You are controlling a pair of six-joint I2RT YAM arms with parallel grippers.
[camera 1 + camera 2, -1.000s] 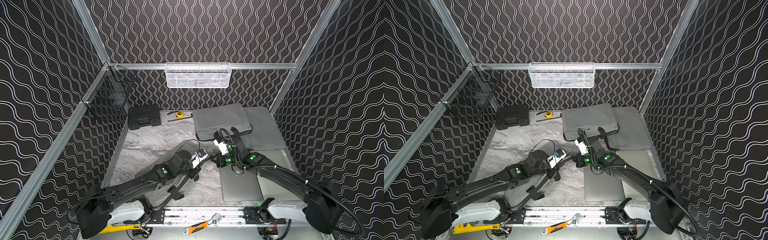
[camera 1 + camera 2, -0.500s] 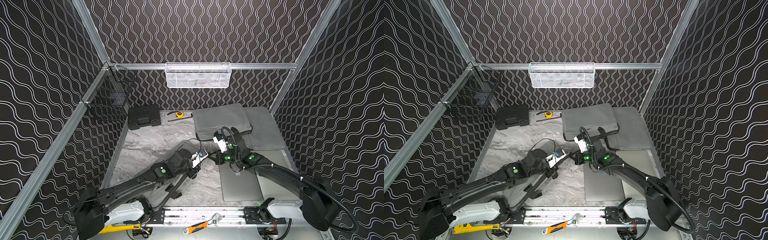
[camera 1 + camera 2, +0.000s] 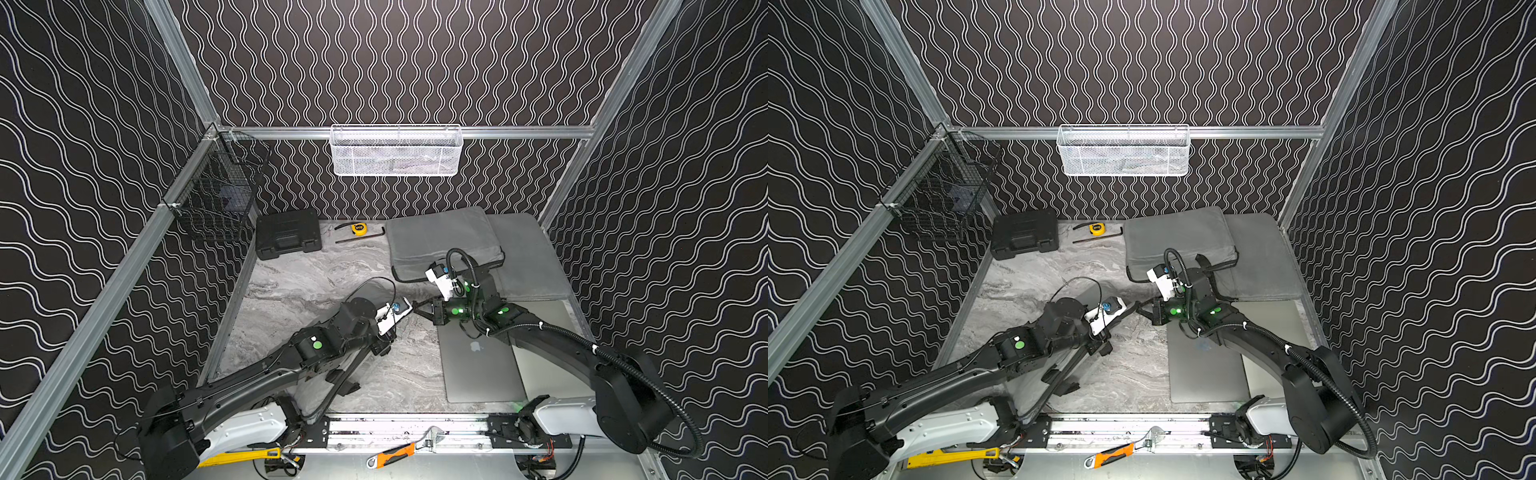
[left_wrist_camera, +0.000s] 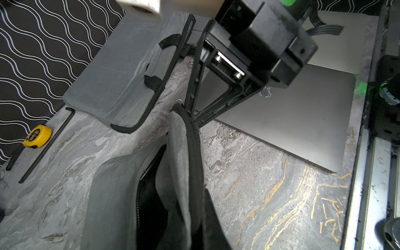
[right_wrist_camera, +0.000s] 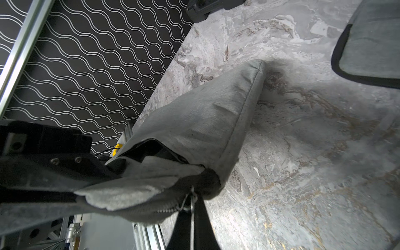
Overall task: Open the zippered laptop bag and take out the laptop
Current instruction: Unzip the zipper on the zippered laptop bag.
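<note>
The grey zippered laptop bag [image 5: 205, 121] is held up at its zipper corner, mostly under my left arm, its far end still on the marble table. In both top views the bag [image 3: 372, 291] [image 3: 1090, 296] shows on both sides of the left arm. My left gripper [image 4: 188, 227] [image 3: 409, 316] is shut on the bag's open edge. My right gripper [image 5: 191, 216] [image 3: 417, 311] is shut on the metal zipper pull [image 5: 188, 202] at the bag's corner. The zipper teeth [image 4: 138, 205] gape over a dark opening; what is inside is hidden. A silver laptop [image 3: 482, 365] [image 4: 292, 121] lies flat at the front right.
Two more grey bags [image 3: 440, 241] [image 3: 528, 257] lie at the back right. A second silver slab [image 3: 548, 361] sits beside the laptop. Black case [image 3: 289, 235], yellow tape measure [image 3: 358, 227] and hex key [image 3: 359, 238] are at the back. A wire basket [image 3: 216, 199] hangs left.
The right wrist has edged slightly toward the back and the left arm has shifted a little. Both grips on the bag stay the same.
</note>
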